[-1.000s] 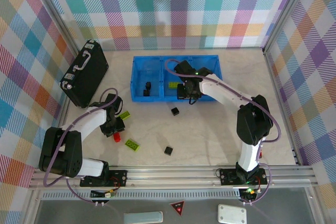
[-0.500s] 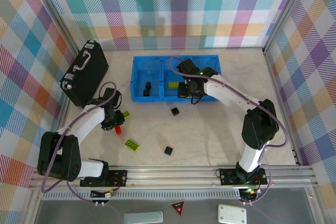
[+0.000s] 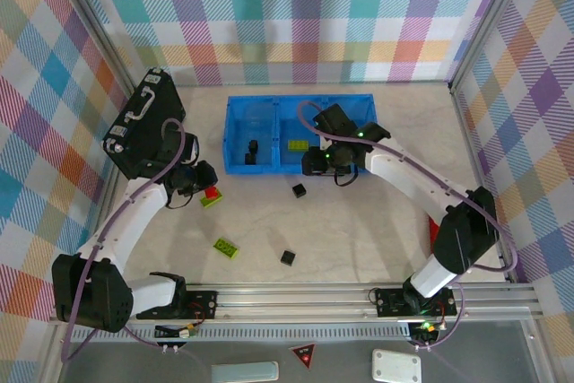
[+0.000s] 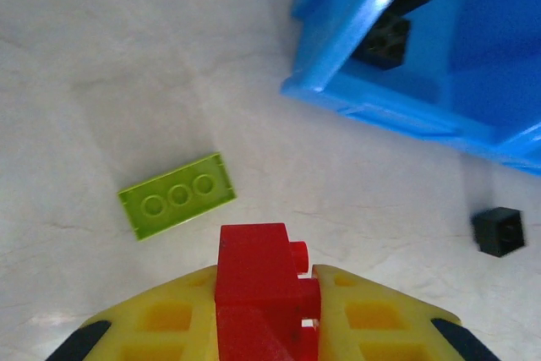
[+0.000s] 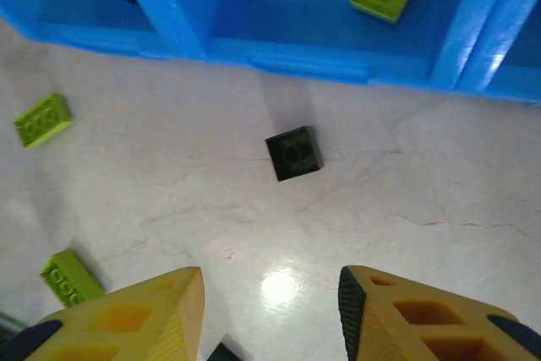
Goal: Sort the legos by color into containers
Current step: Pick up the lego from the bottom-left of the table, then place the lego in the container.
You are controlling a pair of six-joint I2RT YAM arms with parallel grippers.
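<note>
My left gripper [image 4: 266, 293] is shut on a red lego [image 4: 258, 281], held a little above the table; from above the red lego [image 3: 213, 191] sits left of the blue tray [image 3: 235, 168]. A lime-green lego [image 4: 176, 195] lies just beyond it. My right gripper [image 5: 270, 302] is open and holds nothing, hovering at the tray's front wall [image 5: 313, 61]. A black cube [image 5: 294, 152] lies on the table ahead of it. The tray's left compartment holds two black cubes [image 3: 251, 152]. Its middle compartment holds a green lego [image 3: 294, 144].
A black briefcase [image 3: 143, 123] lies at the back left, close behind my left arm. Another green lego [image 3: 226, 247] and a second black cube [image 3: 287, 257] lie nearer the front rail. Checkered walls close in the table on three sides.
My left gripper closed on the red lego, lifted it off the table and carried it away from the front rail toward the tray. The right arm's elbow swung right; its gripper stayed by the tray front.
</note>
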